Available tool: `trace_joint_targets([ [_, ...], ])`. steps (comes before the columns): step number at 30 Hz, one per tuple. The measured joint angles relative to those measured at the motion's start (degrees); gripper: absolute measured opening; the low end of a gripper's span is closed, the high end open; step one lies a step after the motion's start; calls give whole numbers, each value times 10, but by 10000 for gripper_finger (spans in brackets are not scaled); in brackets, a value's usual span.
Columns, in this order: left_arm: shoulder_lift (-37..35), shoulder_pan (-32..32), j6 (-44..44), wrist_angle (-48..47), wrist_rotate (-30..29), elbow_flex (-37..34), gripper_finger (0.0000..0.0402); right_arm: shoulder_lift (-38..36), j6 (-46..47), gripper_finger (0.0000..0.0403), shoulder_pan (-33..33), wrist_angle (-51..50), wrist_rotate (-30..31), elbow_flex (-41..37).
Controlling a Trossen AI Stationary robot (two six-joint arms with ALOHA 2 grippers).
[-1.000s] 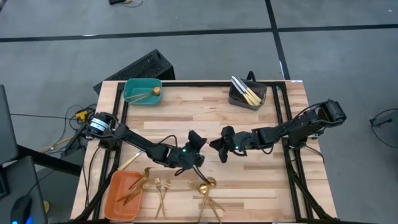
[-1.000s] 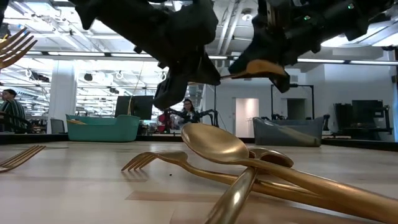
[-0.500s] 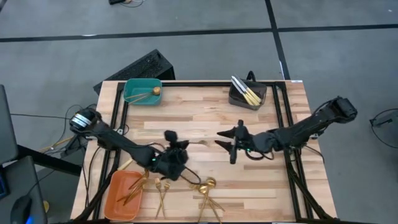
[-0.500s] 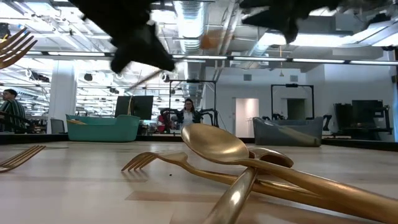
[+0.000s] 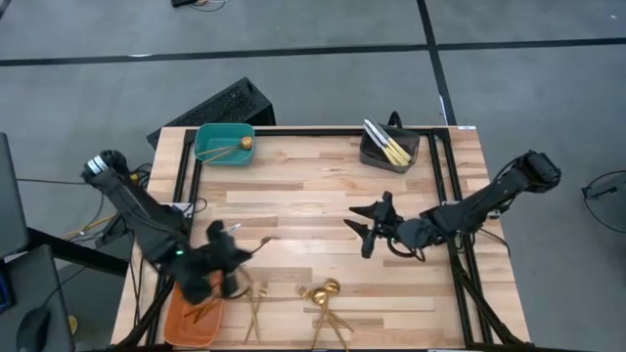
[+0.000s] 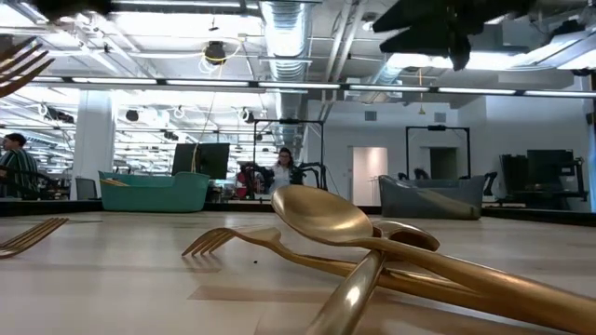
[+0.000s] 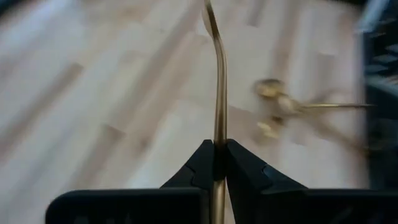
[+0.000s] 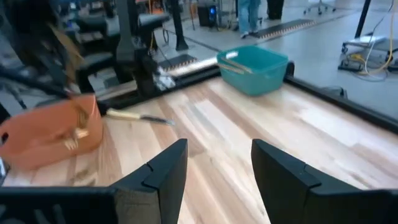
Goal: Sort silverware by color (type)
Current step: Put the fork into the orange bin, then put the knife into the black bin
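My left hand [image 5: 217, 264] is raised over the near left of the wooden desk [image 5: 313, 186], beside the orange bin [image 5: 186, 313], its fingers closed on a slim, shiny gold piece [image 7: 217, 124]. My right hand [image 5: 367, 227] is open at mid-desk. More silverware [image 5: 323, 293] lies near.
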Motion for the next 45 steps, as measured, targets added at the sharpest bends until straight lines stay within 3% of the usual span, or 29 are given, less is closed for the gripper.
trace_joint_targets([
  [7,-9,-160,-270,-81,-33,-4,12,1,34,205,6,-36,0,0],
  [16,110,-272,-553,-103,-14,-41,13,1,34,205,19,-42,-2,0],
  [25,167,-302,-549,-88,2,-41,37,1,83,205,24,-72,-38,0],
  [31,166,-307,-539,-93,3,-41,87,3,148,205,37,-118,-77,0],
  [36,147,-305,-542,-153,-14,-26,133,40,163,205,42,-110,-124,0],
  [41,106,-265,-568,-317,-43,-2,151,76,161,205,30,-103,-132,2],
  [45,47,-183,-514,-340,28,-18,140,77,158,205,21,-108,-129,9],
])
